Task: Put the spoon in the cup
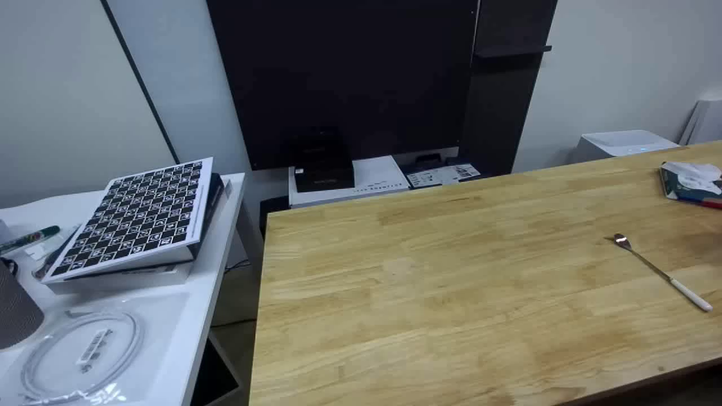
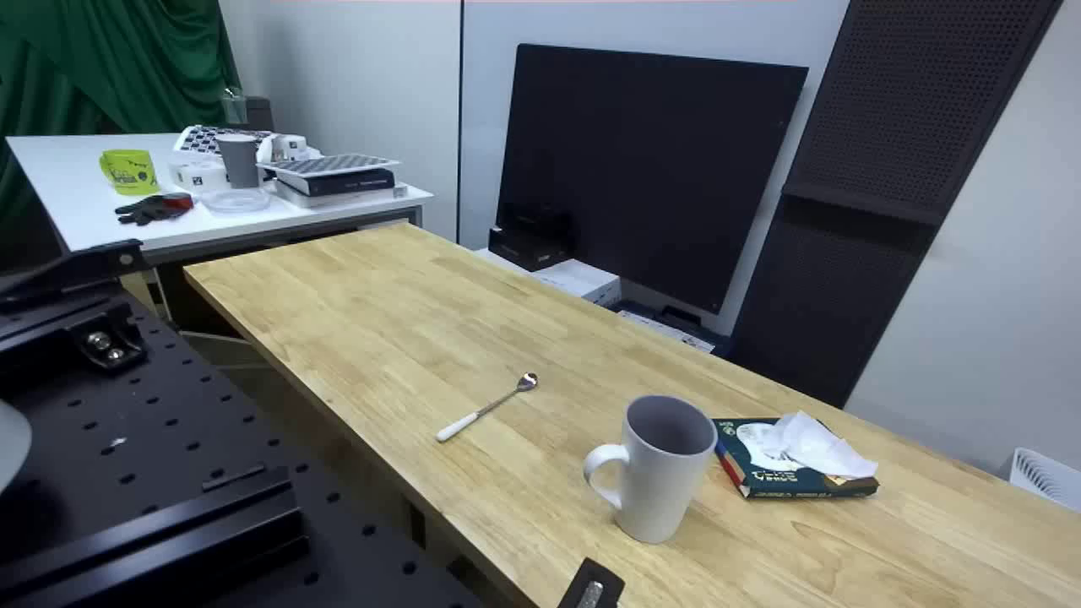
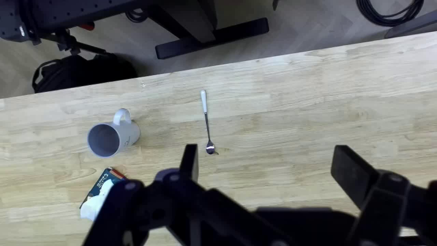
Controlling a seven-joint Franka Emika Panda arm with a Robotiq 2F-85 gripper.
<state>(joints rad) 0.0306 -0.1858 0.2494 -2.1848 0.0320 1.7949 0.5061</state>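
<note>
Currently, white-handled spoon [image 3: 207,120] lies on the tabletop [image 3: 307,102], outside the cup [image 2: 663,483] and apart from it; cup stands upright. Wrist view: jaws spread wide above the tabletop.

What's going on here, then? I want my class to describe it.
A robot is meant to put the spoon in the cup, but it holds nothing: its jaws stand wide open. The spoon lies on the wooden table, and the cup stands upright, apart from the spoon, with a tissue box nearby. So the spoon isn't in the cup yet.
</note>
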